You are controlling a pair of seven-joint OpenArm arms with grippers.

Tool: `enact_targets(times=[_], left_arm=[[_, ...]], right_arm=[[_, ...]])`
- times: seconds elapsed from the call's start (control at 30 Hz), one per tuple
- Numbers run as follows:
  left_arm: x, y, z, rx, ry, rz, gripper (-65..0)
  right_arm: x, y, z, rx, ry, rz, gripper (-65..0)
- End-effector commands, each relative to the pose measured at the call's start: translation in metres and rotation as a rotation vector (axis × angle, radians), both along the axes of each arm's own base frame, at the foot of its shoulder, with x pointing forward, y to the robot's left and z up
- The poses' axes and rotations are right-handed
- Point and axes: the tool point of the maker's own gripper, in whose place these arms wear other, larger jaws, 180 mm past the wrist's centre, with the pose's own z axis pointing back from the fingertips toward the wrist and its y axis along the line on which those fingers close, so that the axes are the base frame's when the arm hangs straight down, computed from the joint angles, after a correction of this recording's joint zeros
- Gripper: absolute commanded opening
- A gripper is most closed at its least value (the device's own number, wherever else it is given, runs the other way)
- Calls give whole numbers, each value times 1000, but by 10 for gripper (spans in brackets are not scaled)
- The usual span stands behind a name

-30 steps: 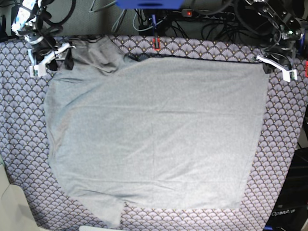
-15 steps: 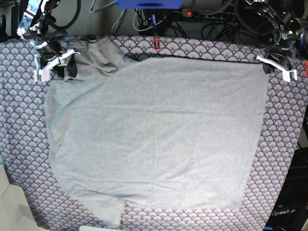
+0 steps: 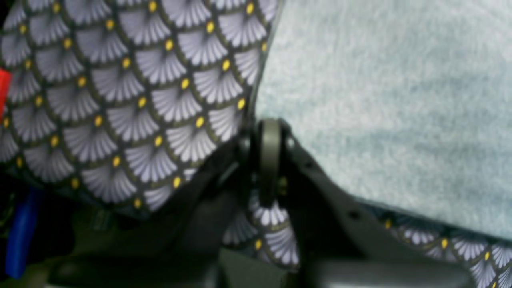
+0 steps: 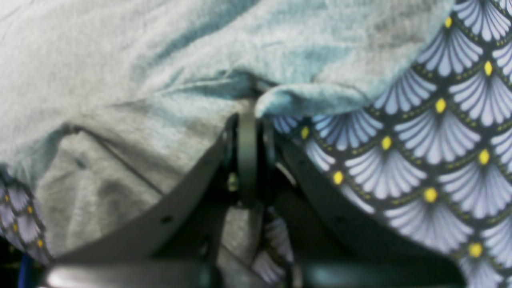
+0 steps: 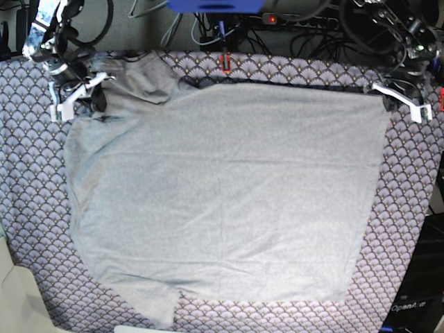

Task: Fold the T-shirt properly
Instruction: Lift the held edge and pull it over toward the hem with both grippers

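The grey T-shirt (image 5: 222, 194) lies spread flat across the purple fan-patterned tablecloth (image 5: 416, 208). One sleeve is bunched at the far left corner and another sticks out at the near left. My right gripper (image 5: 82, 97) is at that far left corner. In the right wrist view, my right gripper (image 4: 248, 116) is shut on a pinched fold of the T-shirt (image 4: 120, 60). My left gripper (image 5: 397, 96) is at the far right corner. In the left wrist view, my left gripper (image 3: 270, 132) is shut on the T-shirt (image 3: 380, 100) right at its corner.
Cables and a power strip (image 5: 291, 21) run along the back edge behind the table. A small red clip (image 5: 225, 64) sits at the back middle. A pale box (image 5: 14, 298) stands off the near left corner. Dark gear stands off the table's right edge.
My right gripper came down onto the shirt's far left corner and closed on the fabric. My left gripper stayed shut at the far right corner, barely shifting.
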Motion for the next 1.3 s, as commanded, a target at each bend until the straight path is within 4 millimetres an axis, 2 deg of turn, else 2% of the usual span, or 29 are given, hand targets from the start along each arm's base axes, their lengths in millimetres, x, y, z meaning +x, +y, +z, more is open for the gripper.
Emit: enact_targets(times=[0.0,0.07,0.33,0.6,0.83,0.97,1.1,1.17,1.27], left_arm=[[14,5,18,28,-57,-9,-650],[14,6,16,25,-23,-14,-650],[42,5,37,37,-35,-18,-650],[73,6,56,24,-86,-12,-650],[111,-19,74,27,-144,-101,-650],[132,-31,87,34,-178,-144,-650],[153,-29,91,54,-168,-140,-650],[162,-27,90,57,-152,-137,-650],[175,-19,101,88,-158,-124,-650]], right_arm=[[5,-7,10,-26,-30,9,-650],[10,-6,19,-44,-57,19,-650],[33,-2,57,-96,-169,55,-650],[59,-16,73,-154,-182,75,-650],[90,-28,96,-206,-220,92,-650],[111,-38,99,-202,-222,80,-650],[132,-41,94,-185,-207,92,-650],[141,-38,93,-179,-201,112,-650],[148,-30,97,-178,-215,134,-650]])
